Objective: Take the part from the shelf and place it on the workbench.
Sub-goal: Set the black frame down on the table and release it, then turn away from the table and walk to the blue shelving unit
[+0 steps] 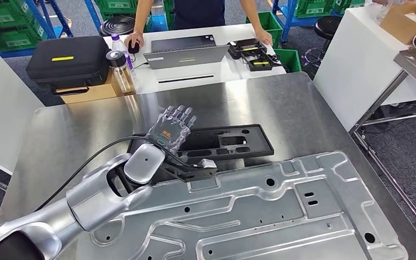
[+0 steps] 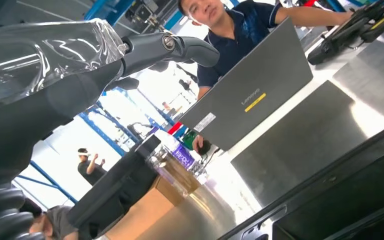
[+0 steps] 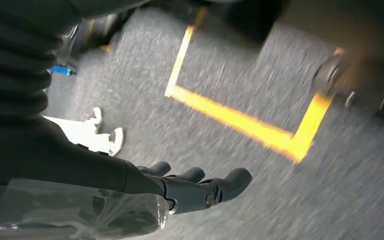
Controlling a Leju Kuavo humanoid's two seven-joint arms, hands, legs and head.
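- Left hand [image 1: 171, 128] is stretched out flat above the desk [image 1: 292, 108], fingers apart and holding nothing, hovering over the left end of the black part [image 1: 233, 142].
- That black part, a flat rectangular frame with cutouts, lies on the steel desk, right behind the big silver stamped panel [image 1: 281, 211].
- Right hand [image 3: 200, 187] hangs over grey floor with yellow tape [image 3: 240, 120], fingers loosely apart, nothing in it.
- Farther back: a laptop [image 1: 187, 52], black case [image 1: 67, 60], bottle [image 1: 120, 70], and a person [image 1: 197, 11] at the white desk.
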